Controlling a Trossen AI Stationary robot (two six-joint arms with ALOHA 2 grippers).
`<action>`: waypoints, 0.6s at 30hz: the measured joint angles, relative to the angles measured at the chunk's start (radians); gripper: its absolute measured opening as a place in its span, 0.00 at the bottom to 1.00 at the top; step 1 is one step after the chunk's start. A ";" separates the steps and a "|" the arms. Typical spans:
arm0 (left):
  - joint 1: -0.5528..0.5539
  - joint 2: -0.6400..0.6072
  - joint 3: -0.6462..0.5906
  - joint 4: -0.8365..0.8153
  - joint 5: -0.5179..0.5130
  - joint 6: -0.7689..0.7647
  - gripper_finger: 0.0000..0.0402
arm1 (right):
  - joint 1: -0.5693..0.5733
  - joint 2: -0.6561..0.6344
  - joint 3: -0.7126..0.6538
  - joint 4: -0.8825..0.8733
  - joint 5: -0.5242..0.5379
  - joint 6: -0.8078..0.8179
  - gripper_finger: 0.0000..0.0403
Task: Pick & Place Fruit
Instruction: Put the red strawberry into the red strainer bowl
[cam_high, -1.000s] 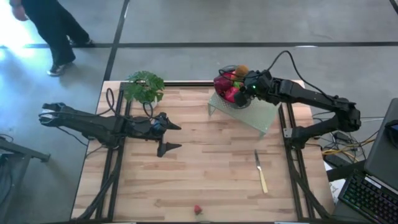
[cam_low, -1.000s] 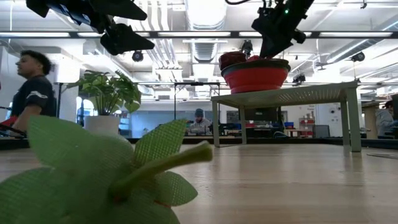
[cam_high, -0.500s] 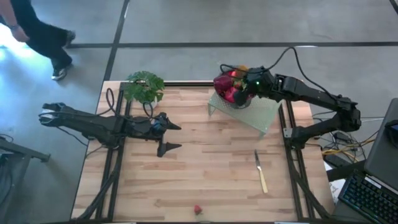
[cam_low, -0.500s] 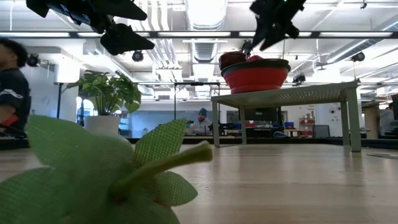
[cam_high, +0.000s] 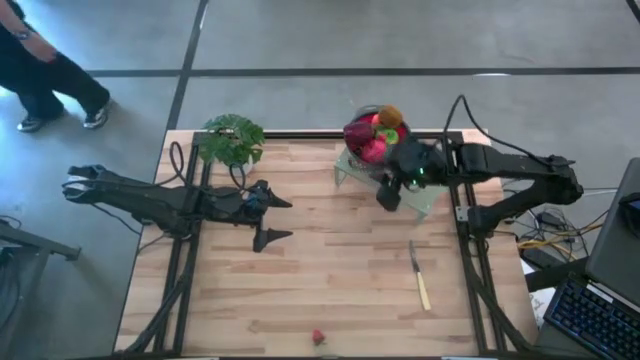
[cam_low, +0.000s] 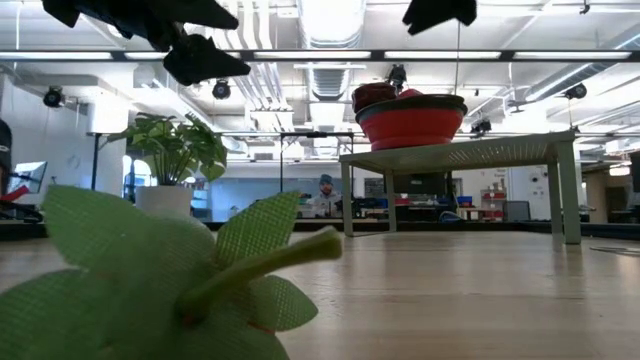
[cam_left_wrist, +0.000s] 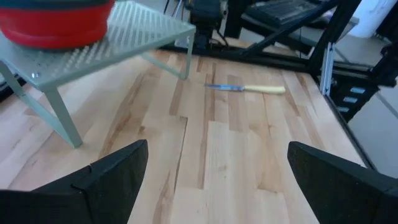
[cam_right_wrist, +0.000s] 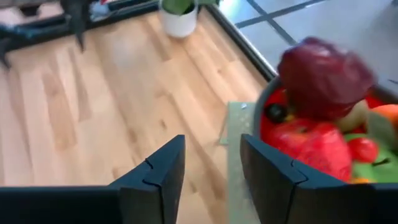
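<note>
The fruit (cam_high: 372, 135) is piled in a red bowl (cam_low: 410, 122) on a pale mesh stand (cam_high: 420, 190) at the far right. The right wrist view shows a maroon plum-like piece (cam_right_wrist: 323, 68), a red apple (cam_right_wrist: 305, 146) and a green apple (cam_right_wrist: 385, 158). One tiny strawberry (cam_high: 318, 338) lies on the table near the front edge; its green leaves (cam_low: 180, 270) fill the low view. My right gripper (cam_high: 388, 192) hangs open and empty above the stand's near side, beside the bowl. My left gripper (cam_high: 272, 220) is open and empty over the table's left half.
A leafy potted plant (cam_high: 232, 138) stands at the far left corner. A slim pale-handled knife (cam_high: 420, 280) lies on the table's right half. A person (cam_high: 40, 70) walks on the floor beyond the far left. Bare wood lies between the two grippers.
My right gripper has risen out of the bowl and come toward the table's near edge, past the bowl's rim, with nothing between its fingers. The person beyond the table has walked on to the left.
</note>
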 joint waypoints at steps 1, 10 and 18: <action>0.000 0.000 0.000 0.013 -0.002 0.000 0.98 | 0.029 0.000 0.002 -0.015 0.022 0.013 0.36; 0.000 0.011 0.000 -0.006 0.008 0.155 0.98 | 0.229 0.000 -0.003 -0.119 0.120 0.126 0.29; -0.120 0.145 0.000 0.096 0.142 0.362 0.98 | 0.303 0.000 -0.005 -0.213 0.125 0.171 0.22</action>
